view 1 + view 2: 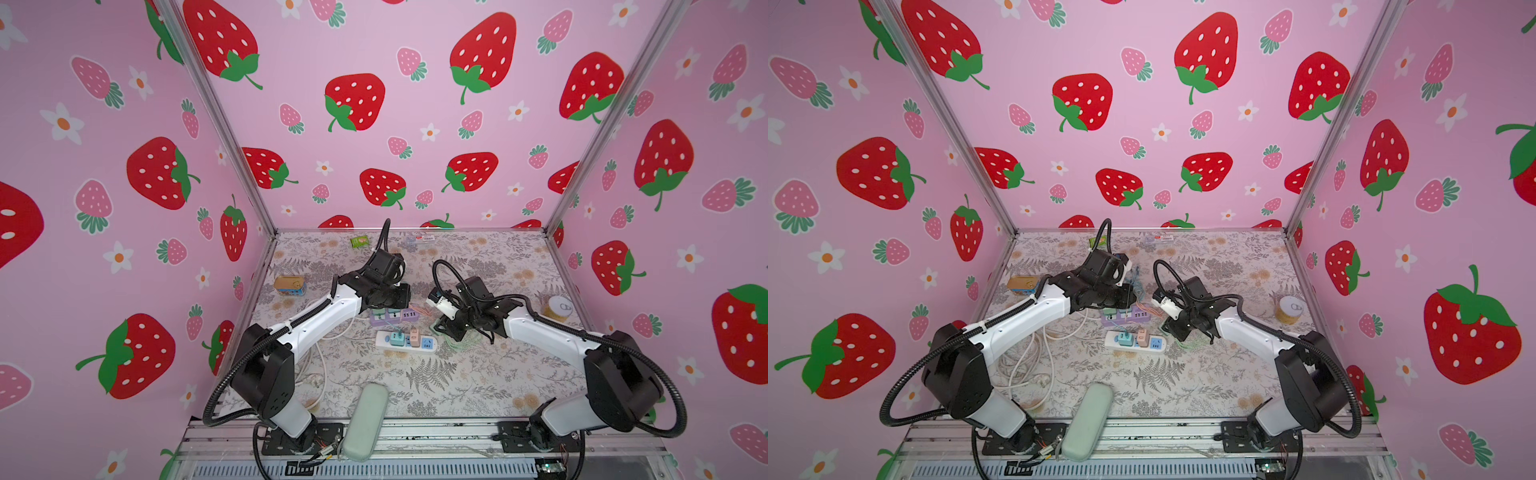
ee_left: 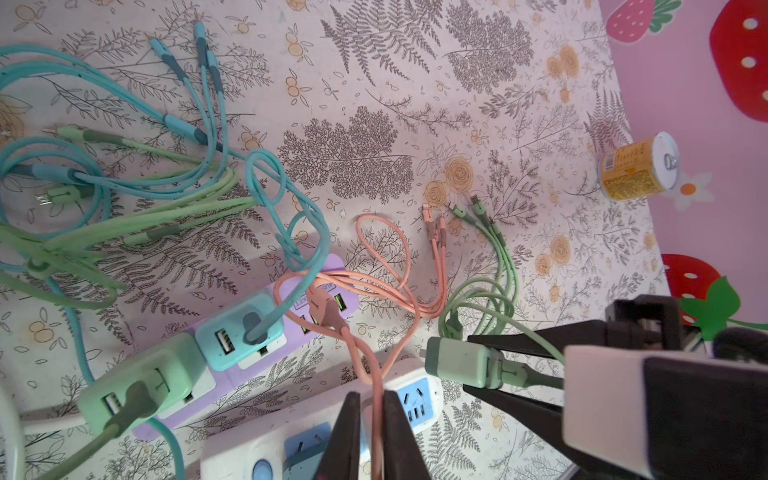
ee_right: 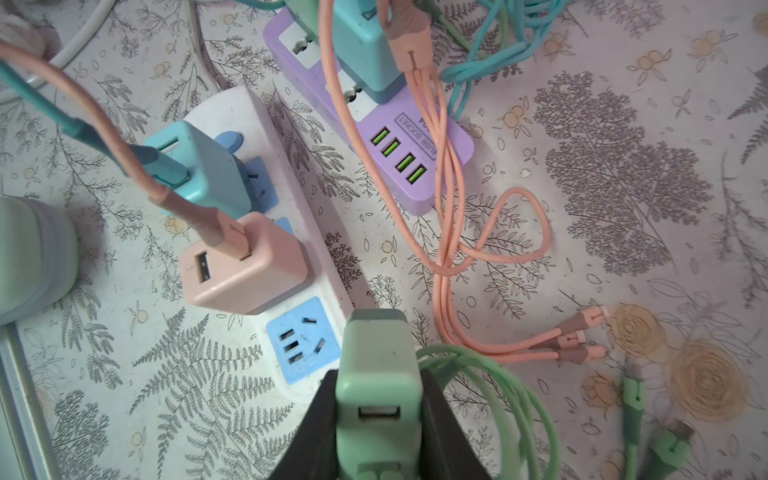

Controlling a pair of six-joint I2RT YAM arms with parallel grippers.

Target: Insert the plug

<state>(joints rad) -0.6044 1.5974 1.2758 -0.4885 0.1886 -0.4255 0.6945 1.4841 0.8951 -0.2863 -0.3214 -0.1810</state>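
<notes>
Power strip centre, can right, tin left

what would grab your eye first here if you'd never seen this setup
The loud strawberry walls hit first, wrapping the whole booth. Mid-table, pastel cables tangle over a purple strip and a white strip. The right end effector clamps a green charger close to the white strip's free blue socket.

The mint-green plug (a boxy USB charger, cable attached) is pinched in the right tool, just beside the free blue socket of the white power strip.
</notes>
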